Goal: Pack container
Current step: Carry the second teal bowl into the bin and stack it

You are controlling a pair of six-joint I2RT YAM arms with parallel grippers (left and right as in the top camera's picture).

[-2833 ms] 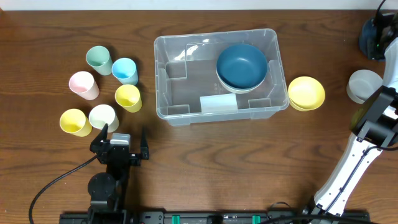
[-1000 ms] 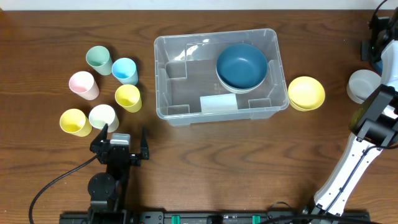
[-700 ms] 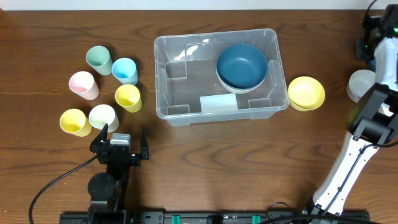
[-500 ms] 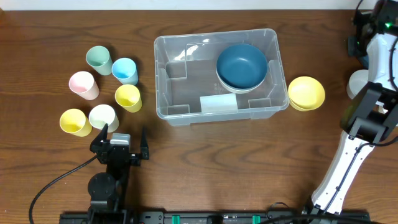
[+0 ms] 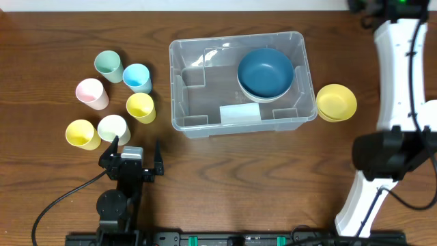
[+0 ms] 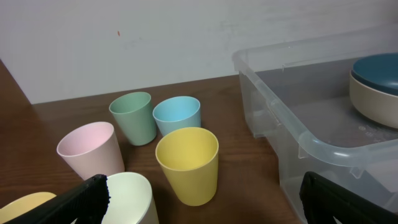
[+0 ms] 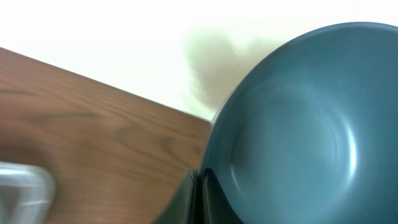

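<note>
Right hand [image 7: 199, 190] on blue bowl [image 7: 292, 130] rim; container [image 5: 175, 89] clear, rectangular, round-cornered

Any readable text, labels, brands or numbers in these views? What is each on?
None legible.
The white label on the base of the container is too small in the overhead view to show any print.
No other markings are visible in any view.

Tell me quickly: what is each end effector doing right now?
Left end effector: open, holding nothing.
Right end effector: closed on the rim of a dark blue bowl.
</note>
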